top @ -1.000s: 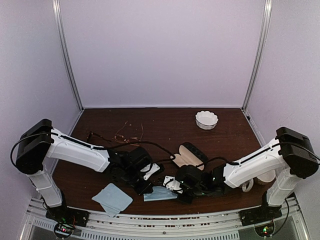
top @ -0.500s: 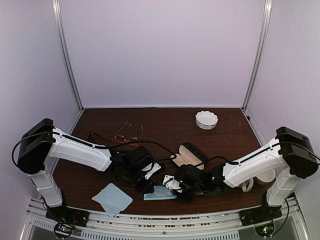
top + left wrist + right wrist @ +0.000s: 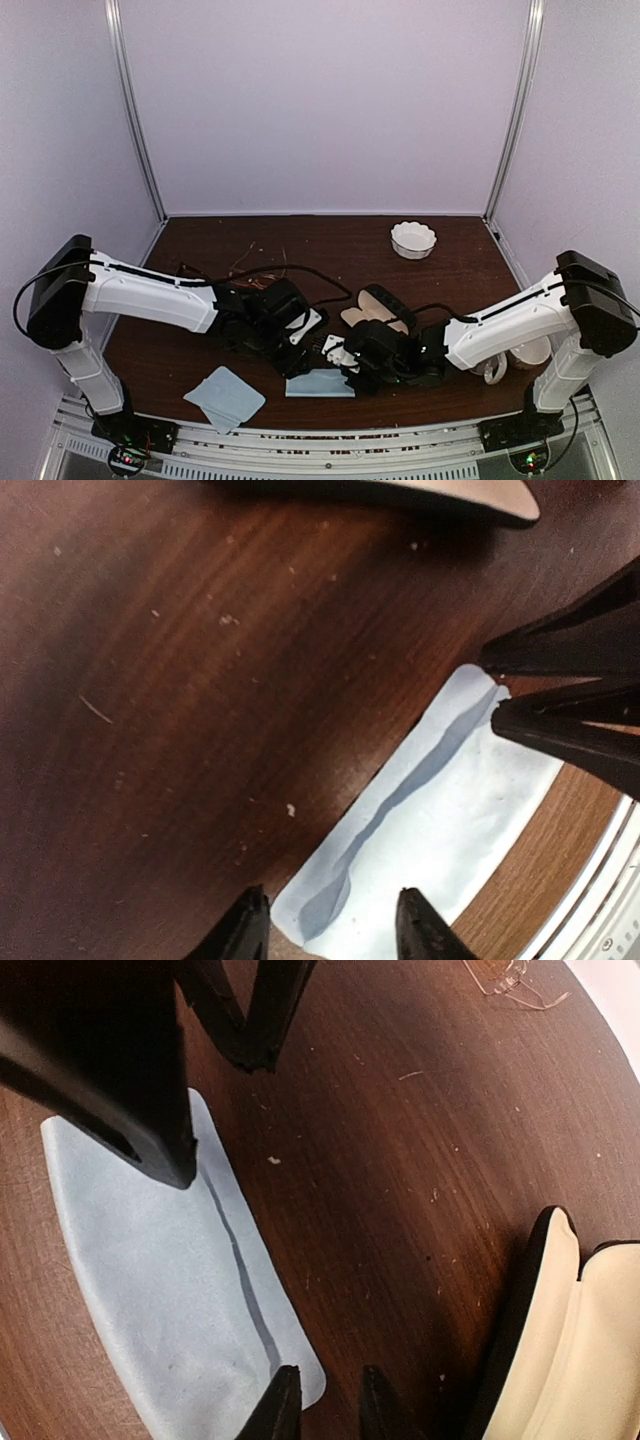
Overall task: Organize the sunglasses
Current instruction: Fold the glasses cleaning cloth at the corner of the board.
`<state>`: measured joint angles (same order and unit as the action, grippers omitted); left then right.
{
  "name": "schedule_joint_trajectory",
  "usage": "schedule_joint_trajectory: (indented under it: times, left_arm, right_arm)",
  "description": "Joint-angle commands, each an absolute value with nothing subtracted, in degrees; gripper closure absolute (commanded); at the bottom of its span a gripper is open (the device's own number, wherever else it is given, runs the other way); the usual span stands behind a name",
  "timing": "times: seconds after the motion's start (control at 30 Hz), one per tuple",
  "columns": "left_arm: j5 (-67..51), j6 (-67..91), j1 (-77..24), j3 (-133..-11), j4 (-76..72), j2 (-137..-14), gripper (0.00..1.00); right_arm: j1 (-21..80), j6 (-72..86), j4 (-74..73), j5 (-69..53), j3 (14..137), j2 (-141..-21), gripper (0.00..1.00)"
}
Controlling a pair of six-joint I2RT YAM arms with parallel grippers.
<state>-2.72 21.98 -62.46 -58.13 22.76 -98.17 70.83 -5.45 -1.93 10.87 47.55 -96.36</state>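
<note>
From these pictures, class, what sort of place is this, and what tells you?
Probably a robot test booth: pale lilac walls, a metal corner post, a dark brown wooden table, and two white-and-black robot arms bolted at its near edge.

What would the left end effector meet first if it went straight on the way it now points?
The left end effector would probably meet the folded light-blue cloth first: its end lies right ahead, flat on the table, though depth is unclear.
</note>
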Motion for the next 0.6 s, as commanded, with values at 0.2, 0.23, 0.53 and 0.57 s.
schedule_joint_trajectory:
  times: [0.2, 0.23, 0.53, 0.57]
  left_arm:
    - [5.32, 18.84, -62.14, -57.2, 29.17, -86.9, 0.46]
    - [5.59, 18.75, -62.14, -56.54, 29.43, -85.71, 0.46]
    - [13.15, 17.5, -62.14, -54.34, 34.11, -72.96, 0.36]
    - [14.51, 17.62, -62.14, -54.69, 34.56, -71.56, 0.33]
  right_arm:
    - [70.41, -3.53, -1.8, 16.97, 44.4, -86.56, 0.78]
    - [70.46, -3.55, -1.51, 17.41, 43.64, -85.32, 0.77]
    - [70.54, -4.64, 1.05, 23.72, 39.17, -73.66, 0.58]
    - [70.51, -4.9, 1.56, 25.1, 39.02, -72.28, 0.55]
